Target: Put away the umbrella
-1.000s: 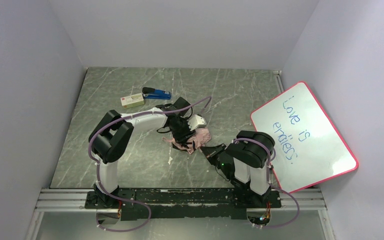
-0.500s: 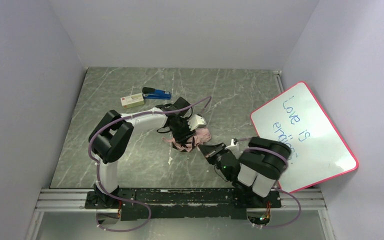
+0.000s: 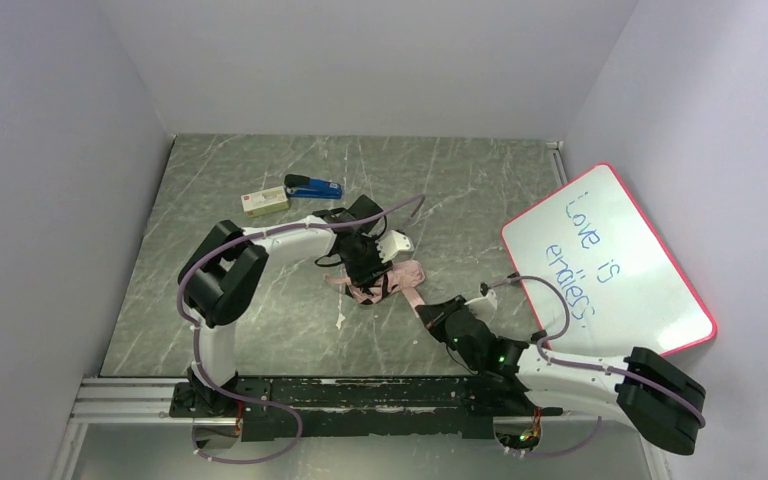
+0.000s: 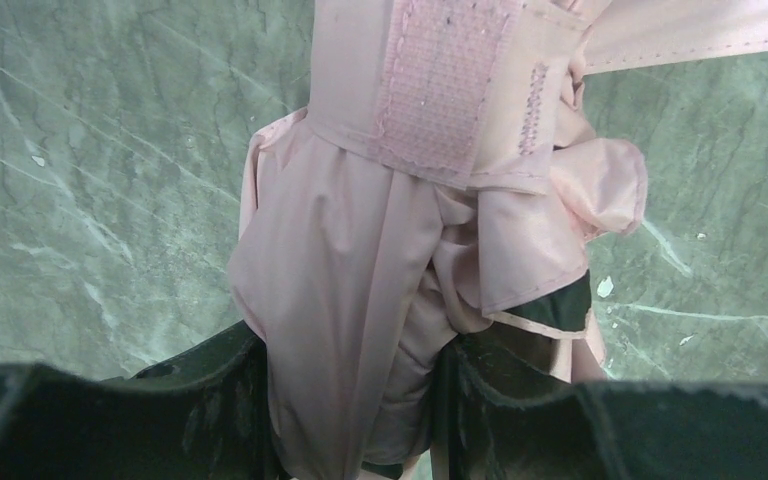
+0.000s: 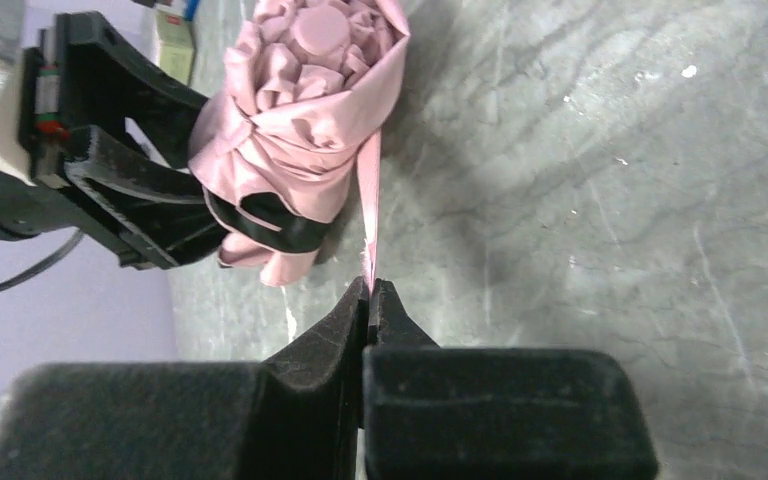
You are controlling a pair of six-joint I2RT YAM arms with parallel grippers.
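The umbrella point(image 3: 396, 276) is a pale pink folded bundle in the middle of the table. My left gripper point(image 3: 365, 266) is shut on its fabric, and in the left wrist view the cloth point(image 4: 360, 250) fills the gap between both black fingers point(image 4: 210, 375). A velcro patch point(image 4: 440, 90) shows on the strap wrapped over the bundle. In the right wrist view the round pink cap end point(image 5: 317, 25) faces the camera, and the thin strap point(image 5: 370, 200) runs taut down into my right gripper point(image 5: 368, 292), which is shut on the strap's end. The right gripper point(image 3: 428, 312) sits just near-right of the bundle.
A blue stapler point(image 3: 314, 187) and a small box point(image 3: 264, 201) lie at the back left. A red-framed whiteboard point(image 3: 605, 270) leans against the right wall. My right arm's elbow point(image 3: 660, 395) stretches low to the near right.
My right arm has swung its elbow out and down to the right while the gripper kept hold of the strap, shifting slightly nearer. The left arm and the bundle stayed put.
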